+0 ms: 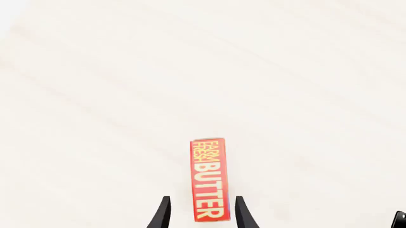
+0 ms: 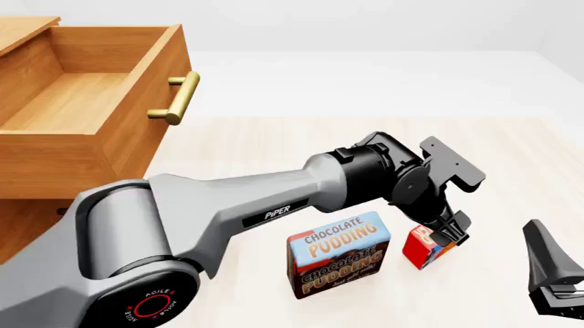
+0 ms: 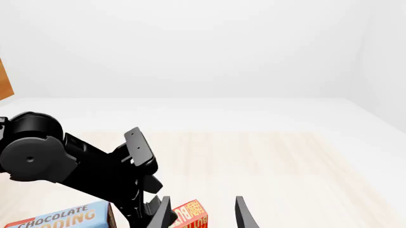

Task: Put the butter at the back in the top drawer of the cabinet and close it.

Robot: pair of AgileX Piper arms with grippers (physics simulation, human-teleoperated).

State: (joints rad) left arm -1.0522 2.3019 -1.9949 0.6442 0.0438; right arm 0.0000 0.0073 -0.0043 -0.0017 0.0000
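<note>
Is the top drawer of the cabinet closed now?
No, the top drawer stands pulled out in the front view, its bare wooden inside open to see.

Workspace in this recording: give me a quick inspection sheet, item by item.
Surface: pale wood-grain table.
Job's things: butter stands on the table, between the left end effector fingers with gaps either side; top drawer pulled open, inside bare; cabinet at left.
Clutter: Chocolate Pudding box upright beside the butter.
Grippers: left end effector open around the butter; right end effector open, holding nothing.
Cables: nothing seen.
Surroundings: plain white backdrop.
</note>
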